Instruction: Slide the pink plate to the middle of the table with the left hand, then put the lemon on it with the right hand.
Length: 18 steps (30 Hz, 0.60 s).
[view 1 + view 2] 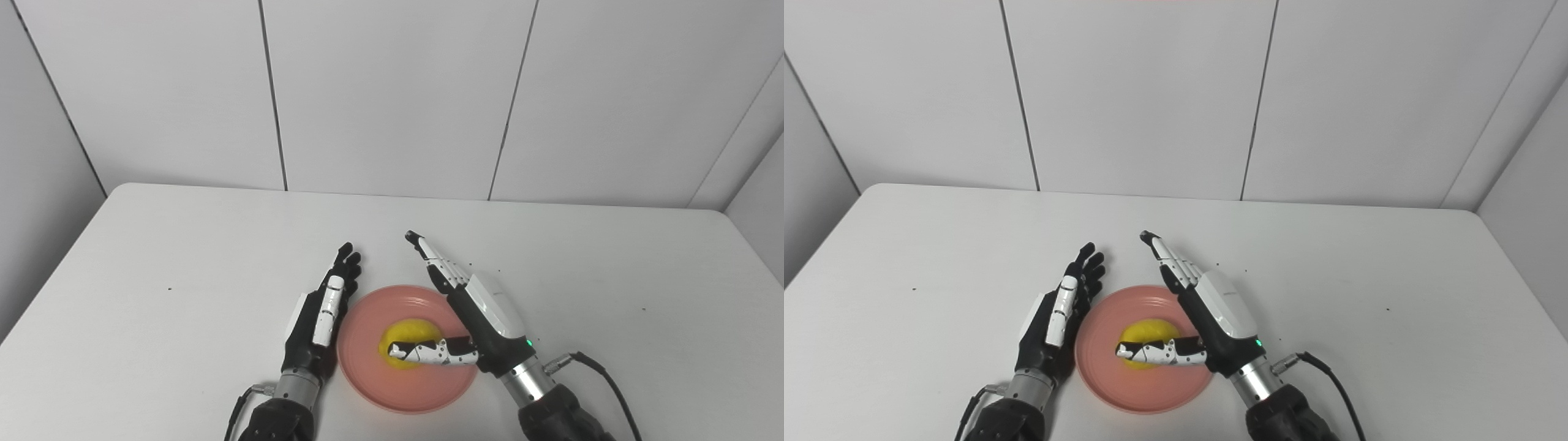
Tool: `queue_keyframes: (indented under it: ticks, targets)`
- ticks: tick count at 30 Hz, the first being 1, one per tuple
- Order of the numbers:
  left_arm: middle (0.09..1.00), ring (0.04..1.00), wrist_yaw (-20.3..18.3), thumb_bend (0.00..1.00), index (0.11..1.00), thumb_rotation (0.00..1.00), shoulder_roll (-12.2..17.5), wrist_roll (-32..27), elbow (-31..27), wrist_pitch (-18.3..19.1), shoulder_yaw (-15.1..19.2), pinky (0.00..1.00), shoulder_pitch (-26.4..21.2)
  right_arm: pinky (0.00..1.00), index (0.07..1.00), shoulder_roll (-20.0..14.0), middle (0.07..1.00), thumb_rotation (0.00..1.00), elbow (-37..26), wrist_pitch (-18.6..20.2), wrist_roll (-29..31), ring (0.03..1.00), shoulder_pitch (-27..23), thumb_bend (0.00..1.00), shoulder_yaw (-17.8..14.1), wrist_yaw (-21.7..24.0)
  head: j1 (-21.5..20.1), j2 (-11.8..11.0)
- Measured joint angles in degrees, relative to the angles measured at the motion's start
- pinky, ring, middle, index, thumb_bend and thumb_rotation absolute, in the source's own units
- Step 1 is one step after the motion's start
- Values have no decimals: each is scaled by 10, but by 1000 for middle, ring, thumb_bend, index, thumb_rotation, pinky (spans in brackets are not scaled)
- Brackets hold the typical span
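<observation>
Both views are bright and evenly lit by soft, diffuse light from above, with no hard glare on the white worktop. Shadows are faint, only a thin dark edge under the plate and beside the left hand. Focus is sharp throughout, and the wall seams show slight bending near the edges.

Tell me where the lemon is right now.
The lemon lies in the middle of the pink plate, near the table's front edge, between the left hand and the open right hand.
</observation>
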Motion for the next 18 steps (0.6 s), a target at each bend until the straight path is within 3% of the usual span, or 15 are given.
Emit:
queue_keyframes:
  ticks: [5,7,10,13,18]
  targets:
    - [962,969,0,569,968,1000,13,2,-19,6,0,1000,3,974,1000,25,1000,814,-19,7,54,997,31,665,-49,-5,-2,0]
    - [965,972,0,577,970,1000,16,2,-22,6,0,1000,4,927,983,37,986,847,-19,18,62,972,42,629,-71,-12,-3,0]
    - [965,975,0,592,966,1000,21,3,-22,6,1,1000,10,874,952,47,938,940,-18,29,54,923,50,658,-94,-32,-2,3]
    - [972,983,1,583,971,1000,27,9,-22,5,1,1000,15,899,947,56,932,954,-16,52,49,930,53,657,-115,-37,-4,4]
    - [994,1000,2,575,998,1000,28,13,-22,-7,6,1000,18,934,939,69,921,946,10,54,85,929,65,630,-133,-37,-5,5]
